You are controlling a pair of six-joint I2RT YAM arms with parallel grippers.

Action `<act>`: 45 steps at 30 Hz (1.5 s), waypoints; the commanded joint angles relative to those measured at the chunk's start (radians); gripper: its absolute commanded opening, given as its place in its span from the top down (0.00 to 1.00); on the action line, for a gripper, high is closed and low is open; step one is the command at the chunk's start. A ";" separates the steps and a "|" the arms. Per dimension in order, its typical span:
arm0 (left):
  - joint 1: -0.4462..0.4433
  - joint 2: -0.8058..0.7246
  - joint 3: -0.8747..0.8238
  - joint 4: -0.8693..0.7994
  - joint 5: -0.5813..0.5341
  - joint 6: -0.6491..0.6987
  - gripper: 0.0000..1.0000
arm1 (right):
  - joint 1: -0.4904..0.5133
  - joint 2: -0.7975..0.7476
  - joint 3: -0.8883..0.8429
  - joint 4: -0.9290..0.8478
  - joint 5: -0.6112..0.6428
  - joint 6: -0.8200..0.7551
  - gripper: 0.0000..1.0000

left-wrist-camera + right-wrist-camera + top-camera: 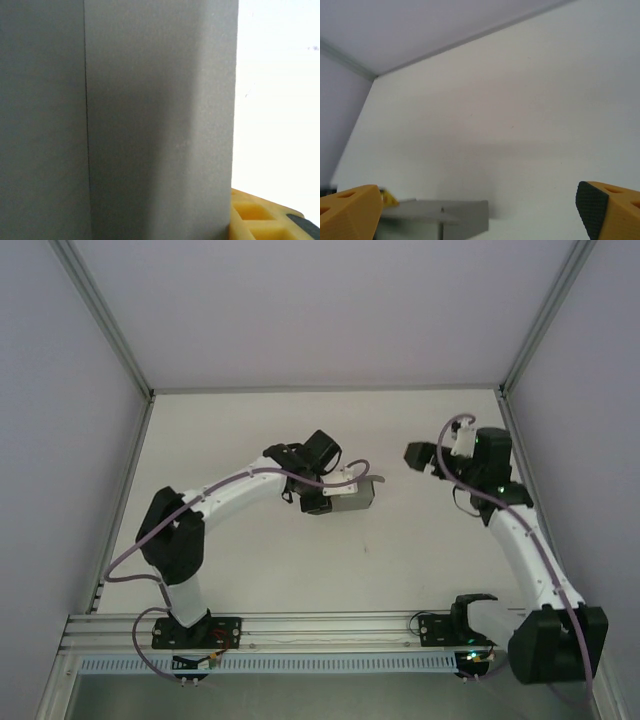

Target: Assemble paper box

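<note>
The paper box (357, 499) is a small grey cardboard box, partly folded, at the middle of the white table. My left gripper (335, 490) is shut on its left end. In the left wrist view a grey wall of the paper box (150, 125) stands right before the camera, and one yellow finger (260, 215) presses against its right edge. My right gripper (418, 456) hovers open to the right of the box, apart from it. In the right wrist view my right gripper (479, 220) has nothing between its wide-spread fingers, and the paper box (450, 215) lies low ahead.
The white table (300, 570) is closed in by pale walls with aluminium posts (100, 310) at the back corners. A metal rail (330, 625) carrying both arm bases runs along the near edge.
</note>
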State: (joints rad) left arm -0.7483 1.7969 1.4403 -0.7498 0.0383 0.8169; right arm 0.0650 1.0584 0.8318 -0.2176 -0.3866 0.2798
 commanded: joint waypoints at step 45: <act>0.040 0.126 0.136 -0.116 0.094 -0.010 0.60 | 0.274 0.577 0.471 -0.593 0.002 -0.834 0.95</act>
State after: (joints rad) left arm -0.7170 1.9167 1.5566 -0.8478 0.1337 0.8082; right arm 0.3283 1.6230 1.2846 -0.7696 -0.3622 -0.5613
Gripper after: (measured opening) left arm 0.437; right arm 0.065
